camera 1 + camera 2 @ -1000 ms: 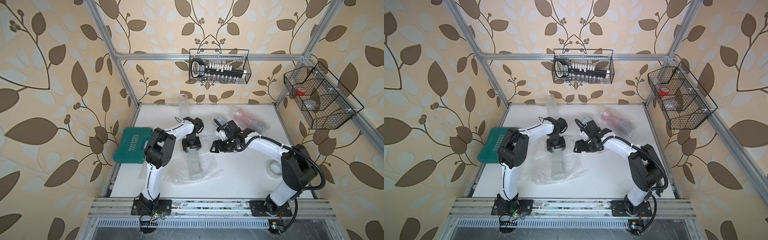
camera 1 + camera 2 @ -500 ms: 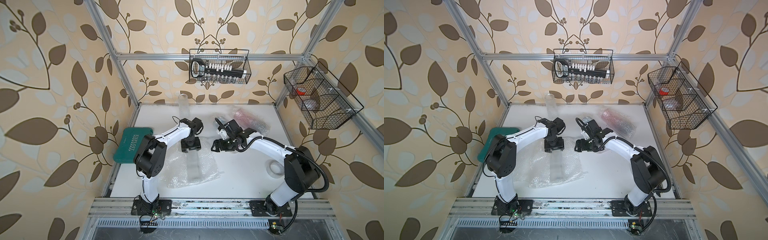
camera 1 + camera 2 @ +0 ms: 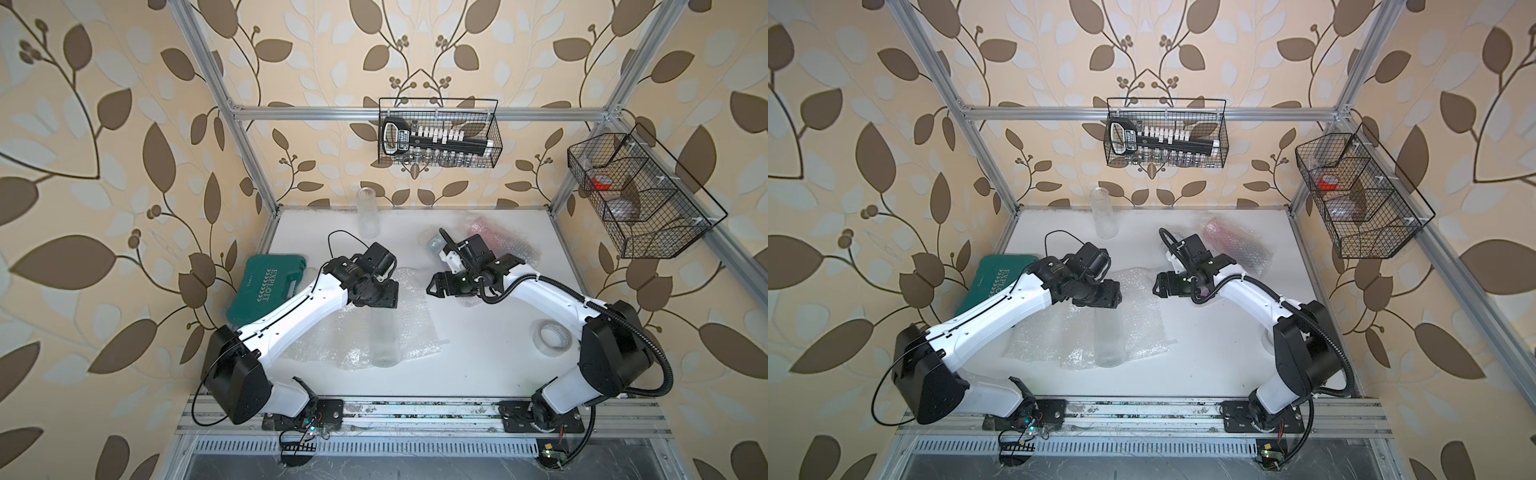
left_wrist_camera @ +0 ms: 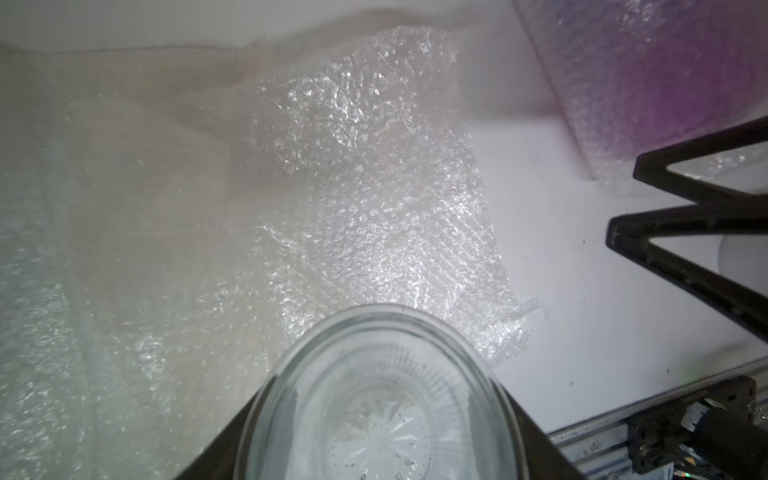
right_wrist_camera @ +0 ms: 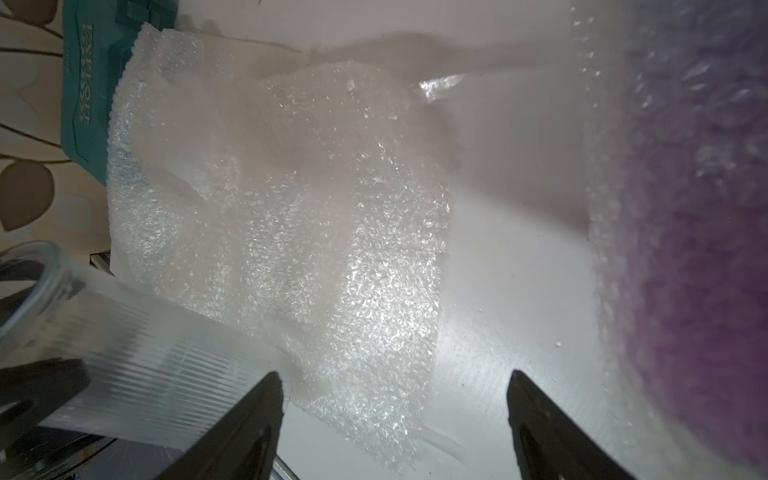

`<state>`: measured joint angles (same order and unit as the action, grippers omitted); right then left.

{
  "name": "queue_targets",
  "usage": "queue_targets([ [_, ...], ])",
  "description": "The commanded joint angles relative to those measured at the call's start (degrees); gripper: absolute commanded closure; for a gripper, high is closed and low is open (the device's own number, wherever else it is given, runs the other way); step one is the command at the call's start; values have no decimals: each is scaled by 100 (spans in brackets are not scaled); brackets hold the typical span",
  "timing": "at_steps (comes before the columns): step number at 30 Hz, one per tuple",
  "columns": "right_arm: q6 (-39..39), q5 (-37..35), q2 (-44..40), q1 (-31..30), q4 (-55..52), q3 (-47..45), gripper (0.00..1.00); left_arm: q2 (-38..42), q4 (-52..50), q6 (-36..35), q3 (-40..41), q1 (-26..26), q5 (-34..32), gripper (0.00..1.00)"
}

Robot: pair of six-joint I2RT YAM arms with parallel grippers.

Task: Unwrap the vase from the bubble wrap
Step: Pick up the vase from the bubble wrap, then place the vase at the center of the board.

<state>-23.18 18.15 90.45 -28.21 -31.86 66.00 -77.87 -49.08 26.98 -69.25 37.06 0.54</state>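
Vase (image 3: 383, 336) of clear ribbed glass, free of its covering, is held upright by the rim in the left gripper (image 3: 380, 301) over the opened bubble wrap (image 3: 413, 303) on the tabletop (image 3: 469, 361), seemingly to lift it clear, while the right gripper (image 3: 432, 287) hovers alongside, wide and empty.

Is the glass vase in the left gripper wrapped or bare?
Bare: the vase shows clear ribbed glass in the left gripper, and the bubble wrap lies spread out beneath it.

Bare table (image 3: 469, 345) lies between the bubble wrap (image 3: 411, 328) and tape roll (image 3: 539, 338); a wrapped bundle (image 3: 511, 245) crowds the back.
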Motion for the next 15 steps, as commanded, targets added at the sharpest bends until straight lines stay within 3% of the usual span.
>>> queue_targets([
  [1,-35,-63,-90,12,-49,41,17,621,575,-446,-131,-10,-372,100],
  [9,14,-130,-158,15,-245,280,17,512,381,-667,-1193,-214,-1151,100],
  [15,52,-225,-341,17,-540,529,17,80,391,-627,-1777,-1615,-1170,100],
])
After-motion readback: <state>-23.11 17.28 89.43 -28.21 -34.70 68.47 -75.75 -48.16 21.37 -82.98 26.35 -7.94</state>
